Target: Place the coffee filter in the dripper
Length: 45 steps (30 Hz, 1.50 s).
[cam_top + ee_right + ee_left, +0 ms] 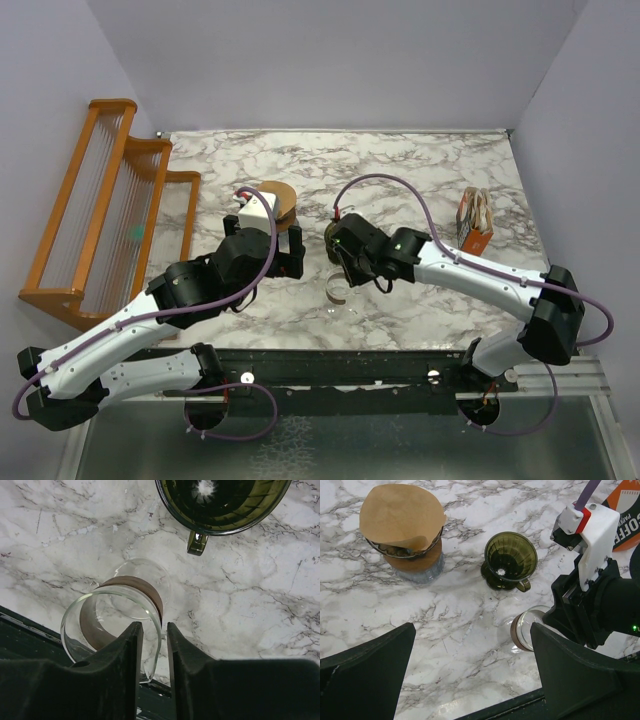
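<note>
Marble table (420, 170), dripper (250, 510) near right tool (154, 627), jaws astride glass cup (125, 587)

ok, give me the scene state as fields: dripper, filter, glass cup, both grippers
dripper: upright on the marble table, empty
coffee filter: no white one in view
tan paper: resting on the brown stand
glass cup: upright, near the dripper
left gripper: wide open, holding nothing
right gripper: jaws narrowly apart astride the glass cup's rim; grip unclear

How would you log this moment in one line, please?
left fingers: open | right fingers: slightly apart, astride glass cup rim | dripper: upright, empty
</note>
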Tool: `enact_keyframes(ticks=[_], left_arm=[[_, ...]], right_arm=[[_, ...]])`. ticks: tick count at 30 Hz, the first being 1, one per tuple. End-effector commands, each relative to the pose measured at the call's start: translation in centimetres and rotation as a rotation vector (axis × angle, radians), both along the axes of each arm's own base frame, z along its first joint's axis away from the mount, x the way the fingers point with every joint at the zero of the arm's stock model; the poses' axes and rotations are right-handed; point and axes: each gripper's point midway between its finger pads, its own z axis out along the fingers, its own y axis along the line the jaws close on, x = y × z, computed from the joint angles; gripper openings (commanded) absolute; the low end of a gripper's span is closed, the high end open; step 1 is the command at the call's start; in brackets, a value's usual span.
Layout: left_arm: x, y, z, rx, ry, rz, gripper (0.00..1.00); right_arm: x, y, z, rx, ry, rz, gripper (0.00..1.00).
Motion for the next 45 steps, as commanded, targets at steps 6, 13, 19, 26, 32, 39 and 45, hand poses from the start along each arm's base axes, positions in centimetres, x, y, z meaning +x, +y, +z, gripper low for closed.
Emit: enact_keyframes(ticks=[6,13,19,26,32,39,45], left_arm=[[0.1,0.1,0.1,0.018,-0.001,-0.002,0.99],[0.3,0.0,0.7,0.023,-0.011,-0.005,0.99],[0.3,-0.3,0.7,0.029,-0.003,-0.012,0.99],[0.0,0.4,0.6,0.015,-0.004,0.006,0.99],[-0.4,0.5,0.4,-0.01,0.009,-0.002,0.99],[-0.8,0.7,-0.1,-0.03,0.023,-0.005,0.99],[-1.0,1.0,0.0,-0.028,0.022,-0.002,0.99]], right_arm=[[2.5,0.4,7.0,0.104,-0.176,-0.086,0.42],[5.9,-2.1,10.4,0.076,-0.298,-0.19,0.44],[9.1,-4.3,8.3,0.101,-0.23,-0.245,0.45],[11.1,-5.1,3.9,0.221,-0.078,-0.305,0.46],[12.0,-3.9,1.9,0.321,-0.015,-0.345,0.47],[13.2,-2.9,-0.7,0.361,0.042,-0.399,0.48],[13.7,-3.6,-2.8,0.347,0.056,-0.466,0.48]])
